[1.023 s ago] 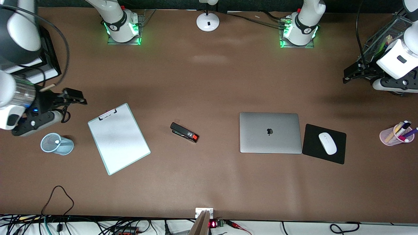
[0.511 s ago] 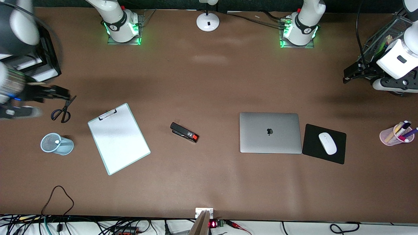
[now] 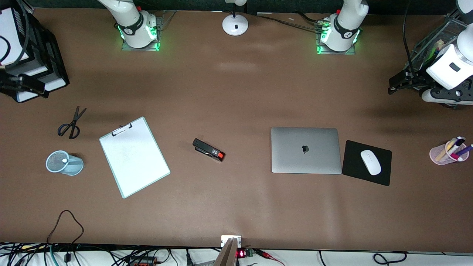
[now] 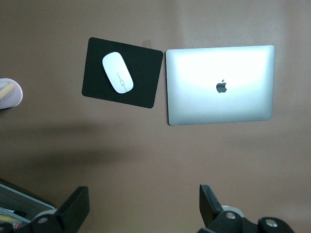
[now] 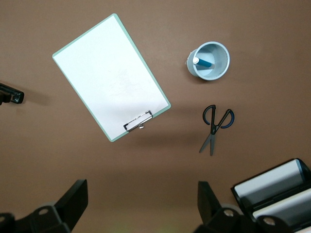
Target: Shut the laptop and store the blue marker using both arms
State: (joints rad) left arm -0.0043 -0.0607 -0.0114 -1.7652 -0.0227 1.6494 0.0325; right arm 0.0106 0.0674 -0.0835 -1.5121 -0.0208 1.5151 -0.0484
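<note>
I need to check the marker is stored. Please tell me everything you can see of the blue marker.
The blue marker is short and sky-blue with a white end. It stands tilted inside the pale blue mesh cup, white end up and leaning on the rim. The cup stands near the scissors and the clipboard, toward the right arm's end of the table. No gripper touches it.

The brown tabletop (image 3: 236, 92) carried a shut laptop (image 3: 306, 150), mouse pad (image 3: 367, 163), stapler (image 3: 208, 149), clipboard (image 3: 134, 156), scissors (image 3: 71, 123) and two cups (image 3: 64, 163).

Blue marker (image 5: 205, 62) in mesh cup (image 5: 217, 57)
</note>
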